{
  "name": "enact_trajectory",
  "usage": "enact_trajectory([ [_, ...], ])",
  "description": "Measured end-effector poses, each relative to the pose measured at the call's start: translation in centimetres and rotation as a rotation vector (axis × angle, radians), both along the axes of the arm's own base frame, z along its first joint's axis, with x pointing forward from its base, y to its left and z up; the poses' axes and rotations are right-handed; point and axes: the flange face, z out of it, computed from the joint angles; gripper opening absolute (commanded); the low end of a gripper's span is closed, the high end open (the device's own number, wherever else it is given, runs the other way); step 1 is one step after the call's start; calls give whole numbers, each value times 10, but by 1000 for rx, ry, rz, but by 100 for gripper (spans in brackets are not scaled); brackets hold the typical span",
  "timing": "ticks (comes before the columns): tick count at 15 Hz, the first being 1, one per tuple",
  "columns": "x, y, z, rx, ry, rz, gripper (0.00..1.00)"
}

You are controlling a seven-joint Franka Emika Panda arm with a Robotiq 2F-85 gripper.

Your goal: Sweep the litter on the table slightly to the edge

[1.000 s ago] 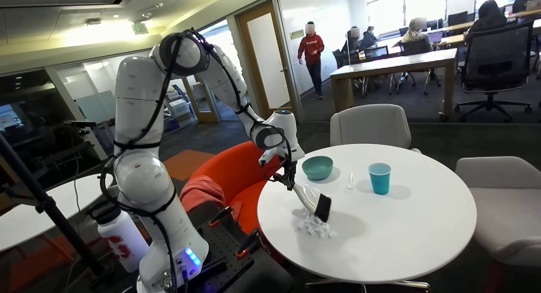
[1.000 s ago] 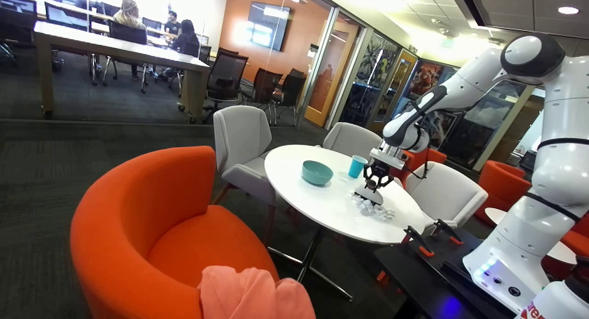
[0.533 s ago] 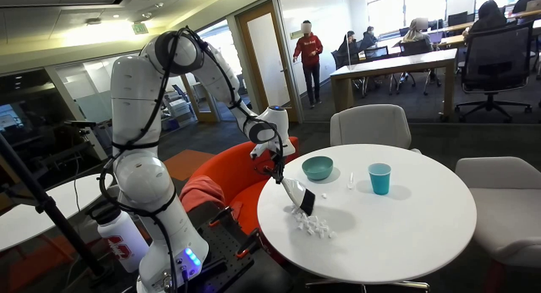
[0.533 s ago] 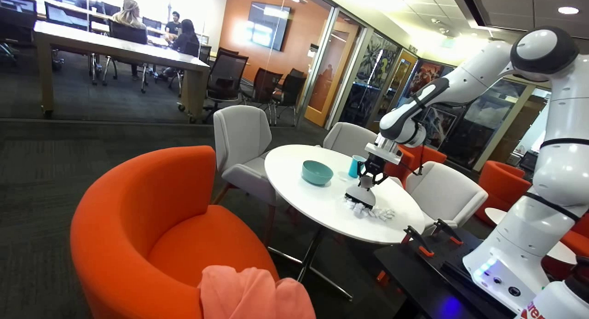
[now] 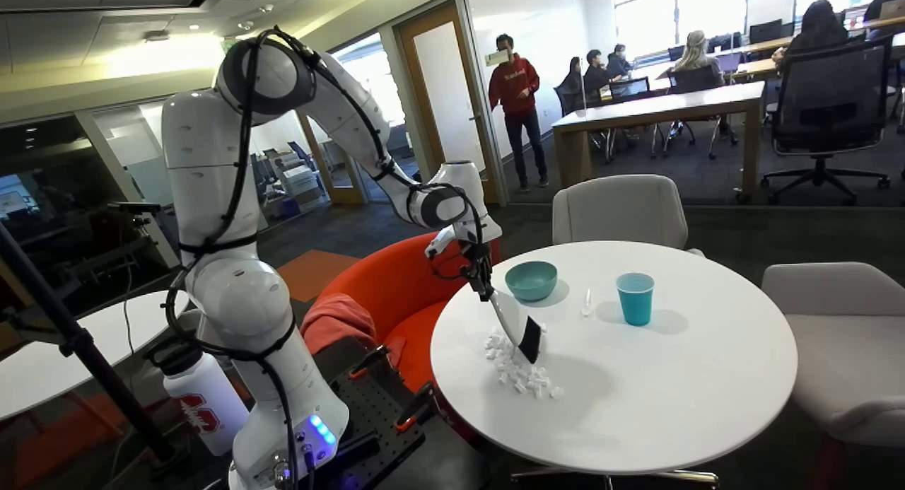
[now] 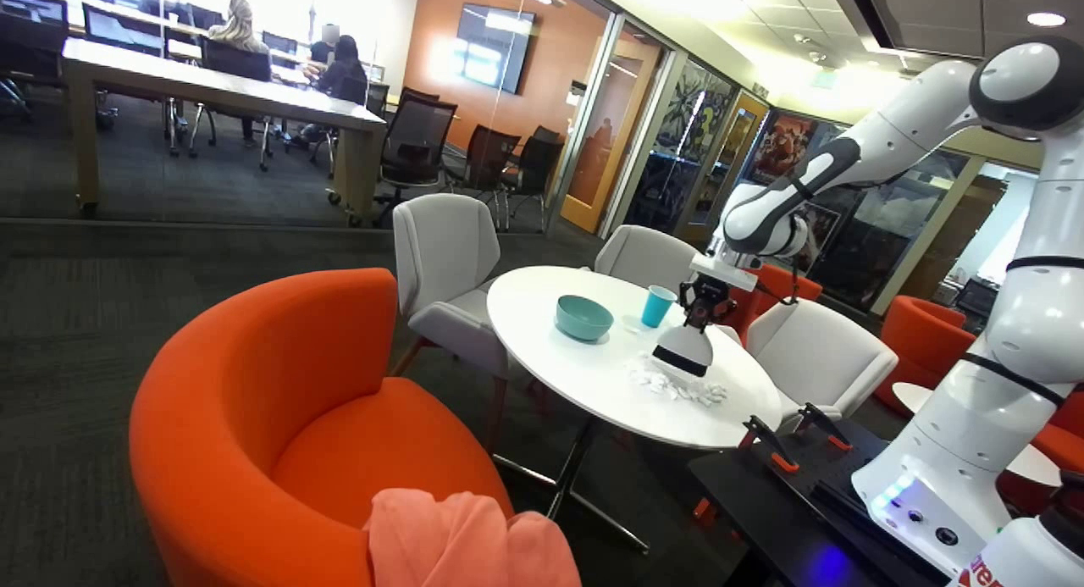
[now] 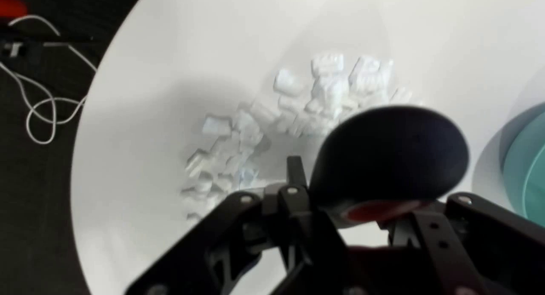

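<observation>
In an exterior view the black two-fingered end effector [image 5: 486,290] points downward from the middle of the frame, its fingers drawn in and clamped on the handle end of a white hand brush with black bristles [image 5: 514,324]; what the next stroke turns on is that the loose litter of crumpled white paper-like bits [image 5: 520,381] lies to the lower left of those bristles, between them and the left rim of the smooth, round white table [image 5: 657,391]. Its long axis runs from upper left to lower right, and in an exterior view the black bristle strip [image 6: 680,362] slants much the same way just above it in the frame, so a push across that axis looks right, though the strip seems shorter than the heap and could leave the ends behind. Whether the bristles touch the table I cannot tell. In the wrist view the bits form a bent band from lower left to upper right, partly hidden by a dark, out-of-focus oval [image 7: 389,154], probably the brush's handle. Counted, there are one end effector, one brush, one round green bowl [image 5: 532,290], one tapered turquoise cup [image 5: 635,306], one small clear plastic-looking piece [image 5: 587,303] between bowl and cup, and three pale grey upholstered chairs [image 6: 648,257] around the one table; the bits overlap too much to number.
</observation>
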Motion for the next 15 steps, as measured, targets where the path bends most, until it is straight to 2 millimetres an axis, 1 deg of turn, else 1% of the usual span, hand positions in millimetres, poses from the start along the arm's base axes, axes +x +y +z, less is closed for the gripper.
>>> enact_trajectory([
  [4, -8, -44, 27, -173, -88, -66, 14],
  [8, -18, -84, 36, -356, -147, -169, 14],
  [10, -22, -94, 37, -419, -175, -243, 14],
  [11, -24, -93, 35, -441, -185, -279, 14],
  [12, -27, -87, 30, -457, -189, -308, 14],
  [13, -32, -76, 22, -462, -189, -332, 39],
  [15, -45, -52, 6, -459, -178, -359, 39],
])
